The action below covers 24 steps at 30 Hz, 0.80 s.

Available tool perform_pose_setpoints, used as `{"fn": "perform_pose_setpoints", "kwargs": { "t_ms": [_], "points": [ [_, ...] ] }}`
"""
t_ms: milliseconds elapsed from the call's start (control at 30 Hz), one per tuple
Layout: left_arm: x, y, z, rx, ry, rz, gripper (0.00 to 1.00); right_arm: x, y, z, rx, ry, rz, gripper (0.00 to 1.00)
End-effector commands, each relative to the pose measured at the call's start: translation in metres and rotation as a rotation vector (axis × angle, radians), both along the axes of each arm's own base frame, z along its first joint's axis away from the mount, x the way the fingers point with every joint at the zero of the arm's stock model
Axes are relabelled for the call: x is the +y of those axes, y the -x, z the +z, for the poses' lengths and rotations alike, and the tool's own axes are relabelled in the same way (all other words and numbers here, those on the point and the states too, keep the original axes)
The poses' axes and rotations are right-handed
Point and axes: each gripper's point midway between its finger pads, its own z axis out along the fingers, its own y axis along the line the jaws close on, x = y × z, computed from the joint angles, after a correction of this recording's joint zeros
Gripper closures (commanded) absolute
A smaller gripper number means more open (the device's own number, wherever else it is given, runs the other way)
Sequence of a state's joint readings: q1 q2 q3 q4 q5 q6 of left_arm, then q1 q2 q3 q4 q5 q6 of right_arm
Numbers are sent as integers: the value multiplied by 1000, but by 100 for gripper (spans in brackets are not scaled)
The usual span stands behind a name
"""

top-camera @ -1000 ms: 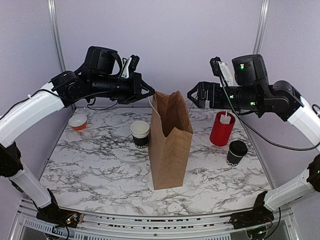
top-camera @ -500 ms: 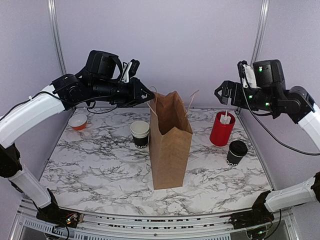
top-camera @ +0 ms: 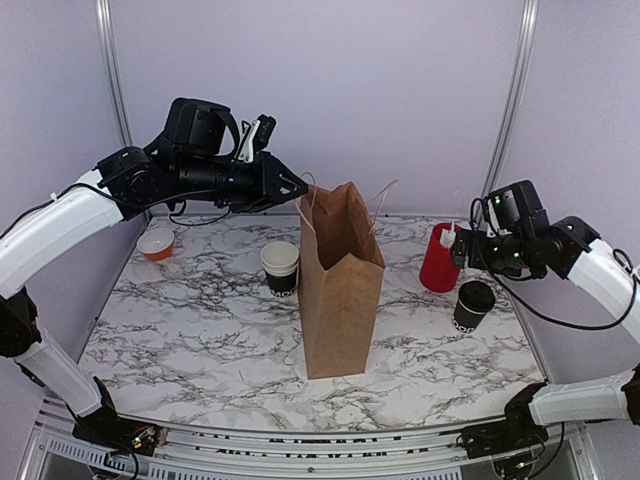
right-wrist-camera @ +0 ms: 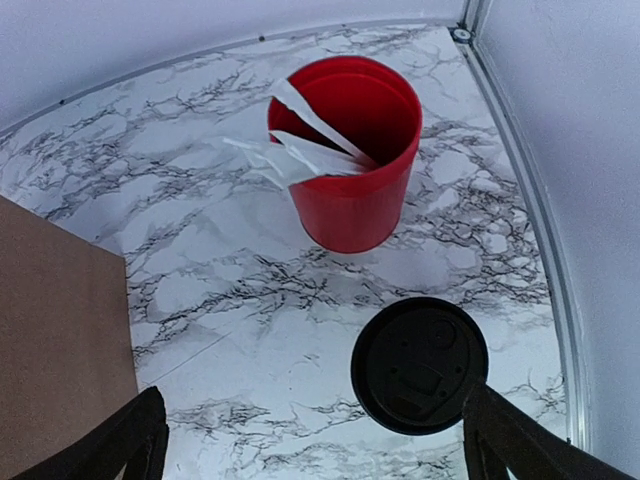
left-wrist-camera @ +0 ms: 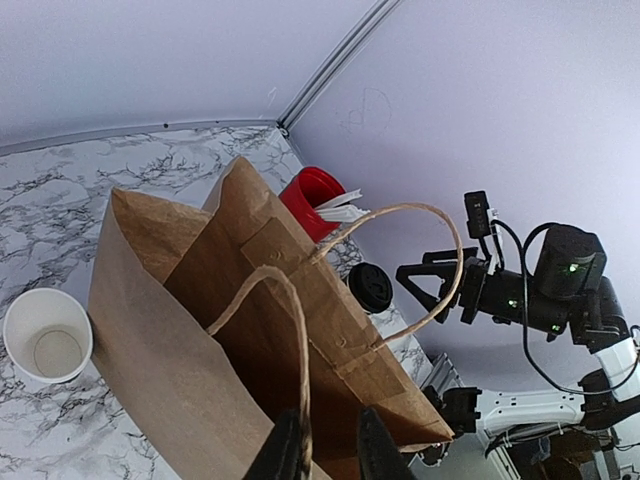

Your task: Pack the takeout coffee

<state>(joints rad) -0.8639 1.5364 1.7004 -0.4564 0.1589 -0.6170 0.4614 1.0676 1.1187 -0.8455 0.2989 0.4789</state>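
Note:
The takeout coffee [top-camera: 473, 305], a small black cup with a black lid [right-wrist-camera: 420, 365], stands at the right of the marble table, beside the red cylinder [top-camera: 443, 258]. My right gripper [top-camera: 458, 250] hovers above it, wide open [right-wrist-camera: 325, 450]; the lid lies below, nearer the right finger [right-wrist-camera: 510, 440]. An upright brown paper bag [top-camera: 340, 280] stands open in the middle. My left gripper [top-camera: 298, 190] hangs at the bag's near-left rim. Its jaws [left-wrist-camera: 328, 450] are slightly apart, and the bag's twine handle [left-wrist-camera: 290, 300] runs loosely down against the left finger [left-wrist-camera: 278, 450].
A lidless black cup with a white rim [top-camera: 280, 267] stands left of the bag. A small bowl, white inside and orange outside [top-camera: 156, 243], sits at the far left. The red cylinder [right-wrist-camera: 350, 160] holds white paper strips. Back and side walls enclose the table.
My right arm swung away from the bag's top, to the right and down over the lidded coffee. My left jaws parted from shut around the handle.

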Motion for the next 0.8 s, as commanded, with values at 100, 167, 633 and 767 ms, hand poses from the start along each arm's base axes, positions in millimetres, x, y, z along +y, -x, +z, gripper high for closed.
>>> {"fn": "perform_pose_setpoints", "kwargs": {
  "t_ms": [100, 167, 633, 767],
  "points": [
    [6, 7, 13, -26, 25, -16, 78, -30, -3, -33, 53, -27, -79, 0],
    [6, 8, 15, -28, 30, -22, 78, -37, -4, -48, 83, -32, -94, 1],
    [9, 10, 24, -40, 50, -23, 77, -57, -10, -96, 179, -21, -120, 13],
    [9, 11, 23, -39, 50, -25, 77, -59, -10, -98, 184, -9, -127, 17]
  ]
}}
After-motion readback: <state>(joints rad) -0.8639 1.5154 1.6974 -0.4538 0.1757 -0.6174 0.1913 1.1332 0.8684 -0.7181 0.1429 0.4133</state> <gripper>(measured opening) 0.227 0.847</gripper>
